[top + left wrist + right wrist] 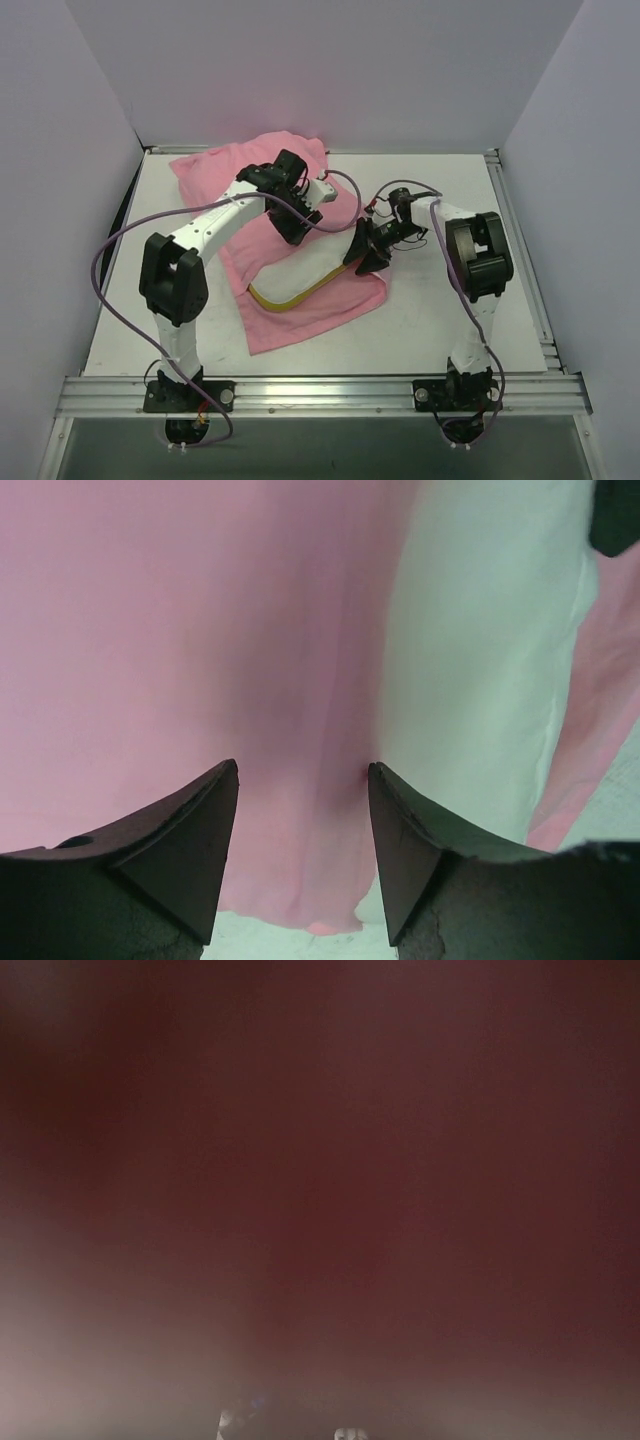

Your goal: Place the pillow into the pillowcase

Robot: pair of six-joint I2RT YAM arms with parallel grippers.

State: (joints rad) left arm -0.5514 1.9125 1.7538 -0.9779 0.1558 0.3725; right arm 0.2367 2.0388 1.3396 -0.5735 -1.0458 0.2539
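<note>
The pink pillowcase [235, 170] lies crumpled from the back left to the middle of the table. The white pillow [312, 262] lies on its lower part, with its yellow trim [280, 300] at the near edge and its far end under pink cloth. My left gripper [291, 228] is open over the pillow's far end. In the left wrist view, the left gripper [302, 770] spans pink cloth [180, 630], with the pillow [480, 660] to its right. My right gripper [364, 256] is at the pillow's right end. Dark reddish blur fills the right wrist view, and its fingers are hidden.
The white table [450, 320] is boxed in by pale walls at the left, back and right. A metal rail [320, 392] runs along the near edge by the arm bases. Purple cables [120, 240] loop off both arms.
</note>
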